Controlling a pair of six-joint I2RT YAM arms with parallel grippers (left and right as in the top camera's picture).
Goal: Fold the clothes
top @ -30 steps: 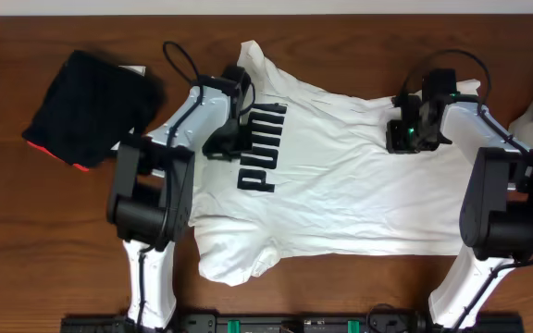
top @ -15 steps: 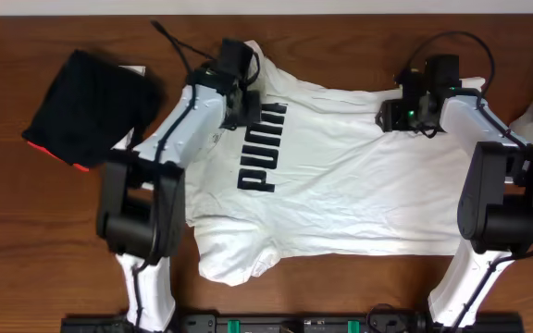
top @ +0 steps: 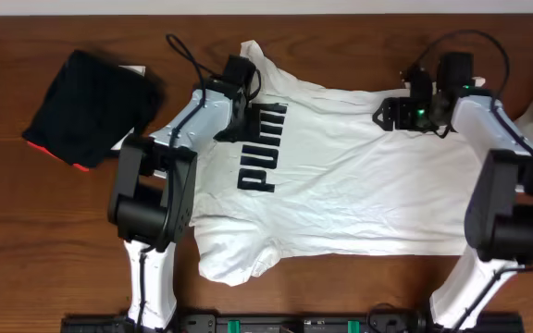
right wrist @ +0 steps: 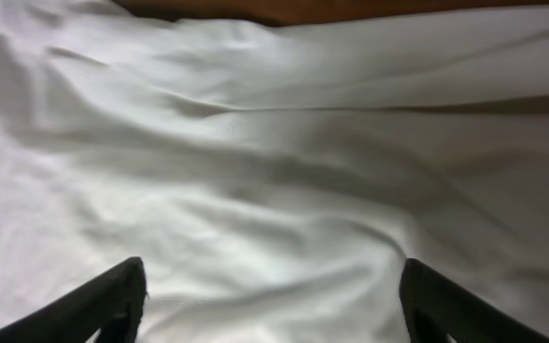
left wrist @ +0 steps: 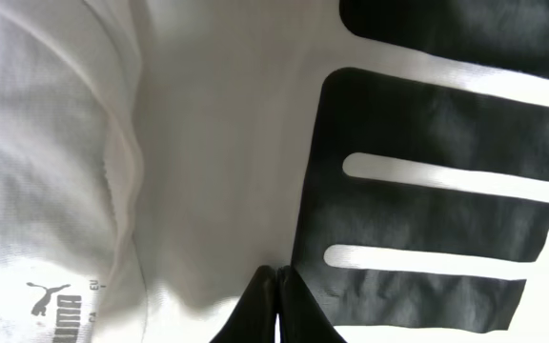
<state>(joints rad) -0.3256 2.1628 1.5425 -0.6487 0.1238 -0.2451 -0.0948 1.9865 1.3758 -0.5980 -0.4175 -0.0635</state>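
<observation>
Since a second ago the right gripper [right wrist: 273, 276] has swung its jaws wide. Nothing sits between the fingers, only white cloth below. The left gripper [left wrist: 274, 286] has crept toward the table's back edge, its tips closed together at the edge of the black lettering [top: 259, 148]; whether cloth is pinched, cannot tell. The T-shirt [top: 340, 185] lies spread print-up across the table [top: 340, 310], neck toward the left arm. Risk: the closed left tips drag and ruck the chest. The right jaws, closing here, may catch only the top layer and skew the fold.
</observation>
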